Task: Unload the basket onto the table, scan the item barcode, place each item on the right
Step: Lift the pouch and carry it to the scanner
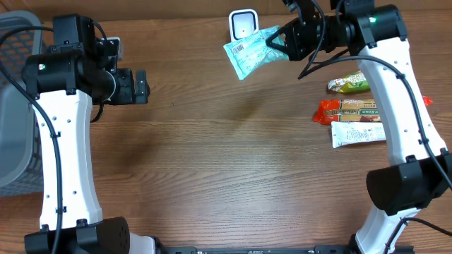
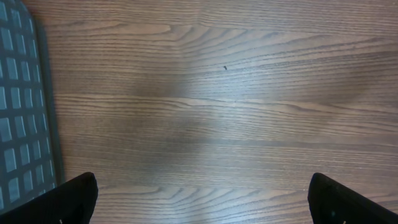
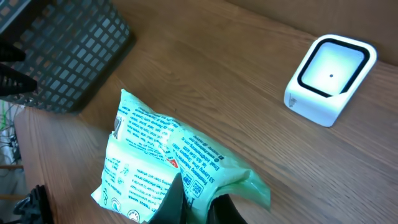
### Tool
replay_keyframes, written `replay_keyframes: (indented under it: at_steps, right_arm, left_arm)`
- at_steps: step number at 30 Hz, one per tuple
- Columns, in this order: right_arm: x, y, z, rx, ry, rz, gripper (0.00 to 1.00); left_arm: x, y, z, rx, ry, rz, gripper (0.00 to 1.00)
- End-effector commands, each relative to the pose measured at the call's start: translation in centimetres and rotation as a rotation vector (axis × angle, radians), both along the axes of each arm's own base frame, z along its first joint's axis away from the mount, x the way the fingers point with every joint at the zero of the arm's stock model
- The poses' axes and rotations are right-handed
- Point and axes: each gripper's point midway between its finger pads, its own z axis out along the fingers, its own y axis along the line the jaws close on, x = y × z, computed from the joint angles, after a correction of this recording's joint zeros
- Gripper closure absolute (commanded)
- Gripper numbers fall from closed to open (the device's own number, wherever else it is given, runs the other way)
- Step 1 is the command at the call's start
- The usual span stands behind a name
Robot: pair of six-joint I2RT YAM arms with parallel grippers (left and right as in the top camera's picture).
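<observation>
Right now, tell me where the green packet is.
Overhead view: the green packet is clamped in the right pincer at the far side, centre-right, just beside the white scanner.

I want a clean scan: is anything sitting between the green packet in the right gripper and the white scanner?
Nothing visible does. The right gripper holds the green packet near the white scanner, with only bare table between them in the right wrist view.
</observation>
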Motion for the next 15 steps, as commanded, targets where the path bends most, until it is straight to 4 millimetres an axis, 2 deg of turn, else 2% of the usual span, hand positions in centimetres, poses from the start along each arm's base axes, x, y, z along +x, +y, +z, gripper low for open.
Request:
replay_keyframes:
  at_steps: [1, 7, 12, 15]
  right_arm:
    - [-0.2, -0.3, 1.6, 0.004, -0.025, -0.02, 0.96]
    - [0.0, -0.3, 1.7, 0.003, -0.039, -0.021, 0.96]
    - [3.3, -1.4, 0.5, -0.195, -0.162, -0.178, 0.96]
    - [6.5, -2.6, 0.1, -0.35, -0.261, -0.392, 0.96]
  left_arm:
    - [0.0, -0.1, -0.1, -0.001, 0.002, -0.021, 0.0]
    - [0.0, -0.1, -0.1, -0.001, 0.002, -0.022, 0.0]
    - [0.0, -0.1, -0.1, -0.001, 0.002, -0.021, 0.0]
    - [0.0, -0.1, -0.1, -0.002, 0.002, -0.021, 0.01]
